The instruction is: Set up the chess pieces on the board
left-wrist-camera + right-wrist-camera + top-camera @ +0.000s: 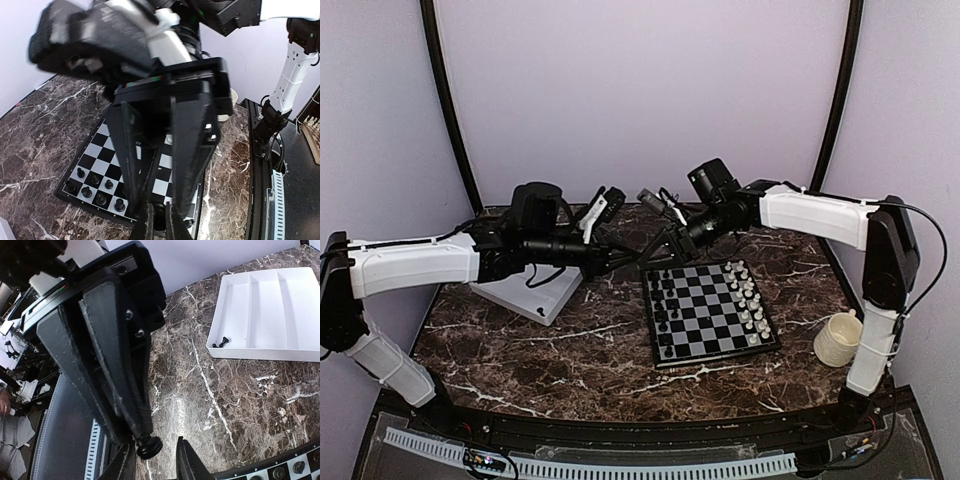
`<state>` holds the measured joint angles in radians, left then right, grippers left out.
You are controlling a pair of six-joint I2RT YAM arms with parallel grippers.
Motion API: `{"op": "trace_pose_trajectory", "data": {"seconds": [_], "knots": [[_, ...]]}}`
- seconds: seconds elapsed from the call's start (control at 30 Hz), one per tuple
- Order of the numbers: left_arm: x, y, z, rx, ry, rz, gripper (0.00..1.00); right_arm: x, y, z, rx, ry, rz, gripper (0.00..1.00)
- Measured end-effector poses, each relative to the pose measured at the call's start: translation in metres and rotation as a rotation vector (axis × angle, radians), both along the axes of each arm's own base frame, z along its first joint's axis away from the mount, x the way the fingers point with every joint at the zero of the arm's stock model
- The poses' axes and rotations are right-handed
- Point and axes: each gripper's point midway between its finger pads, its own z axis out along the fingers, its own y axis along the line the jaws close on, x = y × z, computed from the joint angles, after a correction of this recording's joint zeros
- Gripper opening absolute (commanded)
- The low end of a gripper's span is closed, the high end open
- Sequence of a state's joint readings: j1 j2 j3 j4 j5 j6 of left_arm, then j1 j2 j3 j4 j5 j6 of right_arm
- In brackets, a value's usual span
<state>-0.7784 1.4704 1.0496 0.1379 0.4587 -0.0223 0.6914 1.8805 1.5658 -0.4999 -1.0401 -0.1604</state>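
Both arms reach in and meet above the board [708, 308], over its 11 o'clock corner. The left gripper [159, 225] is clamped tight on a small black chess piece [149, 446], pinched at the very fingertips. The right gripper [155, 466] has its jaws apart, one finger on either side of that piece; I cannot tell whether they touch it. On the board, black pieces [665, 312] line the 9 o'clock side and white ones [748, 300] the 3 o'clock side. A white tray [260, 310] lies off at 9 o'clock with two black chessmen [220, 342] in it. A cup [838, 338] stands at 4 o'clock.
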Motion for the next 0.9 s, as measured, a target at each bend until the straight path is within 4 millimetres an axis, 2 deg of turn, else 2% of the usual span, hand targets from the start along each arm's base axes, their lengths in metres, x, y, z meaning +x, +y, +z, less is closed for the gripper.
{"op": "trace_pose_trajectory", "data": {"seconds": [0.17,0.27,0.3,0.43,0.57,0.77,0.9], "knots": [[0.008,-0.003,-0.003,0.033,0.01,0.016,0.03,-0.005,-0.025,0.012,-0.02,-0.101,-0.014,0.42],[0.016,-0.01,-0.007,0.066,0.022,0.015,0.03,-0.001,-0.051,0.024,-0.032,-0.182,-0.042,0.42],[0.018,-0.012,-0.009,0.075,0.025,0.014,0.03,0.012,-0.07,0.025,-0.041,-0.204,-0.088,0.43],[0.026,-0.024,-0.019,0.131,0.046,-0.005,0.03,0.039,-0.136,0.007,-0.116,-0.224,-0.246,0.43],[0.028,-0.046,-0.03,0.195,0.049,-0.046,0.03,0.044,-0.179,-0.024,-0.226,-0.23,-0.373,0.43],[0.016,-0.09,-0.061,0.332,0.046,-0.14,0.02,0.047,-0.196,-0.039,-0.303,-0.302,-0.447,0.44],[0.007,-0.102,-0.093,0.444,0.056,-0.186,0.02,0.054,-0.2,-0.041,-0.32,-0.324,-0.476,0.44]]}}
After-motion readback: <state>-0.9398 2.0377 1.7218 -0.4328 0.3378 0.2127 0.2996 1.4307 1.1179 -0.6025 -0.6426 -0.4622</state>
